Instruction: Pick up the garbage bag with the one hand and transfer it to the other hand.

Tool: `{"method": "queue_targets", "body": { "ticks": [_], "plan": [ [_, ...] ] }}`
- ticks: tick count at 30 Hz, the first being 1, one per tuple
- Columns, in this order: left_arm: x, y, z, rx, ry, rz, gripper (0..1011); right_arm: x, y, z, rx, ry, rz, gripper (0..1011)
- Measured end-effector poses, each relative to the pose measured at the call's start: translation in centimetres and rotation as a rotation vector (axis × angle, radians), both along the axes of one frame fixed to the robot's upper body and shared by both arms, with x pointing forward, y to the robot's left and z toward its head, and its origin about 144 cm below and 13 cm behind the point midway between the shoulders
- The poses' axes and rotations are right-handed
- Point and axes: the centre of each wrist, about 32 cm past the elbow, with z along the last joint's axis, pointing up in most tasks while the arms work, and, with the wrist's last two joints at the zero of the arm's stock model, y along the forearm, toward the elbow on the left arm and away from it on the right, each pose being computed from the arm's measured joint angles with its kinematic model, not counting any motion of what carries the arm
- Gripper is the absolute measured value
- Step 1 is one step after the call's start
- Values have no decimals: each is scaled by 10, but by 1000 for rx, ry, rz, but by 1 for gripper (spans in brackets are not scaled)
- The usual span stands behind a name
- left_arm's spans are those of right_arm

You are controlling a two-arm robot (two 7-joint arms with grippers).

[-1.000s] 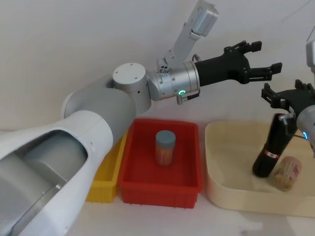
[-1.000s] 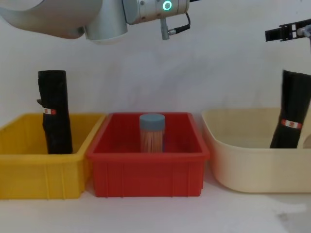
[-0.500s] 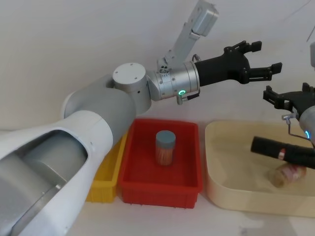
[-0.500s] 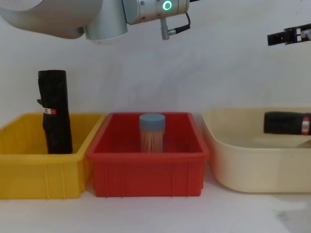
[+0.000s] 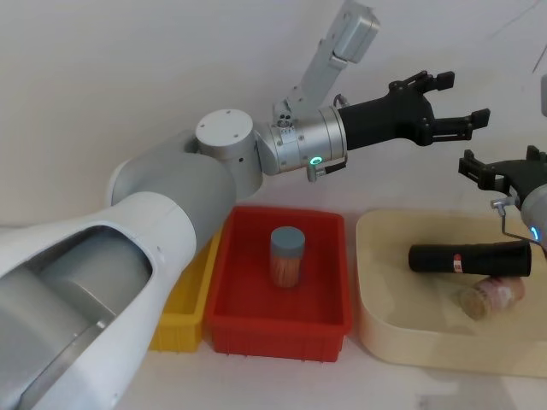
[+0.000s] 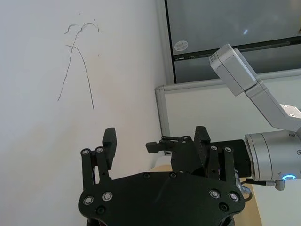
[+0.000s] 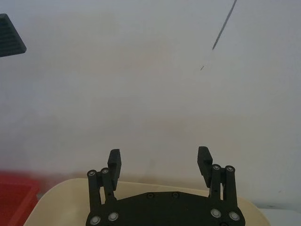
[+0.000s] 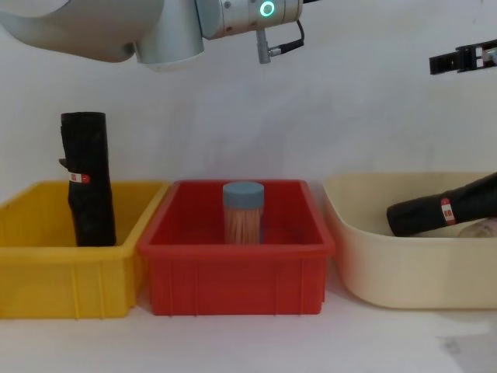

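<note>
The garbage bag (image 5: pixel 468 260), a black cylindrical roll with a white paper band carrying a small red square, lies on its side in the cream plastic tub (image 5: pixel 376 325) at the right of the table, one end propped on a clear jar of pale sticks (image 5: pixel 489 297). Neither gripper holds it.

The left gripper (image 5: pixel 448 101), black and two-fingered on the silver-grey arm with a green ring light, hangs high and far above the gap between the red bin (image 5: pixel 224 319) and the tub, its fingers spread wide and empty. The right gripper (image 5: pixel 500 166), slimmer and on the blue-lit arm, hovers high above the far right part of the tub, over the roll, its fingers also wide apart with nothing between them.

Judged from this, the transfer looks accomplished: the right gripper has let the roll go into the tub, and both grippers stay open. A second, taller black roll (image 8: pixel 88 180) stands in the yellow bin (image 8: pixel 46 280) at the left.
</note>
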Motion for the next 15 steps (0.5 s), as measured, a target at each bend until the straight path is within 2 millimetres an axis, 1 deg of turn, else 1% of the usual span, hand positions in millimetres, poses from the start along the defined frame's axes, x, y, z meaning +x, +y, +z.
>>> {"method": "queue_targets", "body": {
  "ticks": [15],
  "plan": [
    [0,0,0,0,0,0,1001,0,0,0,2,3,-4,1001]
  ]
}}
